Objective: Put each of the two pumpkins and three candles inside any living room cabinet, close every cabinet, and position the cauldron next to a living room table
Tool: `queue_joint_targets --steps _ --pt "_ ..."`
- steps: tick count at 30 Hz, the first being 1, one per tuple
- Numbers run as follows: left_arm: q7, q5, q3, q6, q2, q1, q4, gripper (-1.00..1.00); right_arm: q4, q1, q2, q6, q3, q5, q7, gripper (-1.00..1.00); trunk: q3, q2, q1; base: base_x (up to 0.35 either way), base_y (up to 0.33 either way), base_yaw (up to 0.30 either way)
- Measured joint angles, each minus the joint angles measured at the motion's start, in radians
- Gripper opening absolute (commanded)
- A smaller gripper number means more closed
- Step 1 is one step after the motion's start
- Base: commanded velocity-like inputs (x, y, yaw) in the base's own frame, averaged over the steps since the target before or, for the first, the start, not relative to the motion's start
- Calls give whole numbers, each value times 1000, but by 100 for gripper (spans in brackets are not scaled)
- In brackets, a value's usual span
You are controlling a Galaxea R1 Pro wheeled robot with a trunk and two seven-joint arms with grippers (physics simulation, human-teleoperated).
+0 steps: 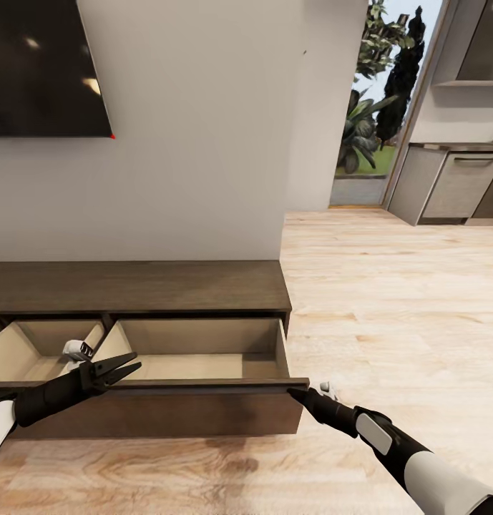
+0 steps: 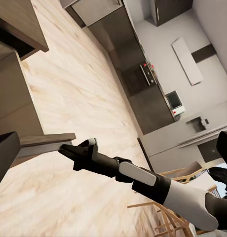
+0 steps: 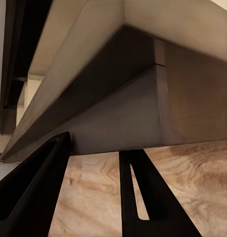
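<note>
The right gripper [image 1: 298,392], jaws apart, meets the front corner of the long, low dark brown wooden cabinet [image 1: 139,286]'s pulled-out right drawer [image 1: 203,400]. The left gripper [image 1: 128,365], jaws slightly apart, hovers over that drawer's front edge. Both drawers show pale wood insides. Beyond, a pale wall carries a dark screen [image 1: 42,68].

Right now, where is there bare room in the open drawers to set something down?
The right drawer shows a bare pale floor between its walls. The left drawer is tighter: the left gripper hangs over the divider between them. The right gripper sits at the front corner.
</note>
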Motion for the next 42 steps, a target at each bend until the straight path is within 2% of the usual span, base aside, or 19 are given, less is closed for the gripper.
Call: queue_joint_targets --steps 11,12,13,15,42 --pt "0 0 0 0 0 0 0 100 -3 0 -1 0 1 2 -2 -100 0 0 0 0 0 0" --pt "0 0 0 0 0 0 0 100 -4 0 -1 0 2 3 -3 100 0 0 0 0 0 0" --pt "0 0 0 0 0 0 0 100 -9 1 -2 2 16 5 49 100 0 0 0 0 0 0" --pt "0 0 0 0 0 0 0 100 -35 0 -2 7 5 -11 54 100 0 0 0 0 0 0" --pt "0 0 0 0 0 0 0 100 -32 0 0 9 4 -13 52 100 0 0 0 -17 0 0"
